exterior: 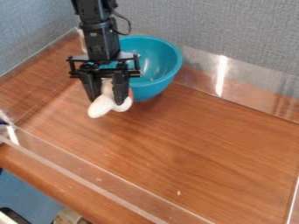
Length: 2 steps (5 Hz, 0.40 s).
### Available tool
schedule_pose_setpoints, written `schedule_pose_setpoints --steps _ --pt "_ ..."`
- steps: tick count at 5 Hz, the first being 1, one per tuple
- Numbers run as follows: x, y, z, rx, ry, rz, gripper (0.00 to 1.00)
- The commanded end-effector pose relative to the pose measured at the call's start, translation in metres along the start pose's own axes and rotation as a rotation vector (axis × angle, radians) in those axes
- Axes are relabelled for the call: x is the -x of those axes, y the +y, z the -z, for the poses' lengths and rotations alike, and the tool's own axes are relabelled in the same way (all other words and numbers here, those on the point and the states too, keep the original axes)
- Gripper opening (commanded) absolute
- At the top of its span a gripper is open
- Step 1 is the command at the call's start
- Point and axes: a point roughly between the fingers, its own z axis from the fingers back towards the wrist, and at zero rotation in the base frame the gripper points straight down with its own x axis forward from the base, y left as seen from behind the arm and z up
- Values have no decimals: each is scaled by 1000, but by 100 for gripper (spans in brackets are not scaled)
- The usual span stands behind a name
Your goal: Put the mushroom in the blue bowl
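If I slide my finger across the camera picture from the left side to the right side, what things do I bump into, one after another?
The wooden table → the mushroom, low between the fingers of the gripper → the blue bowl → the clear wall at the table's right edge.

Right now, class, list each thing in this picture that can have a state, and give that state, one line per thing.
gripper: pointing down, jaws closed around the mushroom.
mushroom: held up off the table, pale stem showing, between the jaws, outside the bowl.
blue bowl: upright, nothing visible inside, just behind the gripper.
table: flat wooden top, clear walls along its edges.
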Motion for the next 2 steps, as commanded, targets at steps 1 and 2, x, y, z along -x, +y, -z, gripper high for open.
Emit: schedule_pose_setpoints --steps 1,2 --pt "-9 1 -17 5 -63 12 0" --pt "-9 2 -18 9 -66 20 0"
